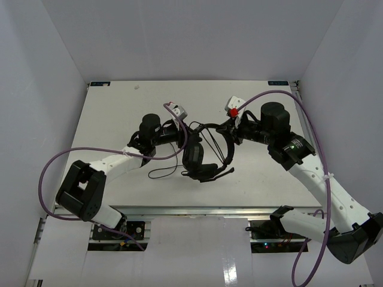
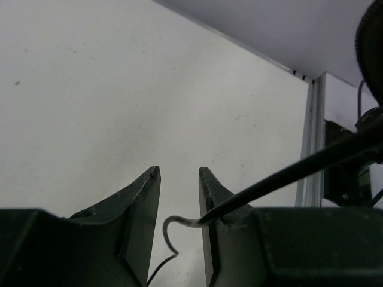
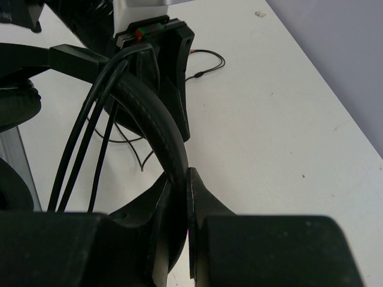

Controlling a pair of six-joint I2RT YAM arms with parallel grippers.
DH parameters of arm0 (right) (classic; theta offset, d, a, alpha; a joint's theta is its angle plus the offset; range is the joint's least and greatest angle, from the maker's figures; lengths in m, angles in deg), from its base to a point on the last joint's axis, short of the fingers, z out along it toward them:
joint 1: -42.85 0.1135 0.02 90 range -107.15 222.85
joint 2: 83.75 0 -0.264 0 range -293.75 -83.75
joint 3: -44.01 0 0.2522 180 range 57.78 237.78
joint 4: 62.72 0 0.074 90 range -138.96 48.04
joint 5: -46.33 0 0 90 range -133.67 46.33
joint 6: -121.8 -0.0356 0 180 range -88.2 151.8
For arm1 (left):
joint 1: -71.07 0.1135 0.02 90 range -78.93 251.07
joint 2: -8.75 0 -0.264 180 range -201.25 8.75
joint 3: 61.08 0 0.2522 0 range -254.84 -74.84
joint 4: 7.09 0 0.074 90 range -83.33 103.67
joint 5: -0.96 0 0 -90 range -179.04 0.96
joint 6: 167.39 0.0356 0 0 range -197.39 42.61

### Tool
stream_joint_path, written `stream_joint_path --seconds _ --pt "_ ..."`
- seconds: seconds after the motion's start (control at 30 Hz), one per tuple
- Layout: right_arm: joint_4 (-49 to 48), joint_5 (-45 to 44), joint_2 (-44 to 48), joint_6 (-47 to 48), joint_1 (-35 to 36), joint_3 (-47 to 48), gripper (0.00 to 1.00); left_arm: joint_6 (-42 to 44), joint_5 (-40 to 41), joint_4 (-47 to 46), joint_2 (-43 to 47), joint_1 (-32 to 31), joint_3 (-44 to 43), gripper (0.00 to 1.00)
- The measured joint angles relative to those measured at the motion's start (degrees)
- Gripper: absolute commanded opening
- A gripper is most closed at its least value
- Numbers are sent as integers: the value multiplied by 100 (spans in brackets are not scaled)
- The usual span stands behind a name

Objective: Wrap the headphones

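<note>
Over the table (image 1: 119,107), right end effector (image 3: 180,177) grips headphones (image 3: 148,112); left end effector (image 2: 179,174) seemingly parted.

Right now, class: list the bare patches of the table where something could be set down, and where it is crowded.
Bare: the table's far-left corner beyond the left arm; the near-right patch between the headphones and the right arm. Crowded: the centre, where the left pincer, the right pincer and the cord loops meet.
</note>
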Motion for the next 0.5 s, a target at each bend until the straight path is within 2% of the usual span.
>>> stream_joint_path --seconds 0.3,0.5 --pt "82 70 -132 -224 -153 575 8 -1520 -485 -2507 -680 -1 619 40" --pt "84 70 -370 -516 -261 1028 8 -1892 -434 -3183 -1024 -112 893 38"
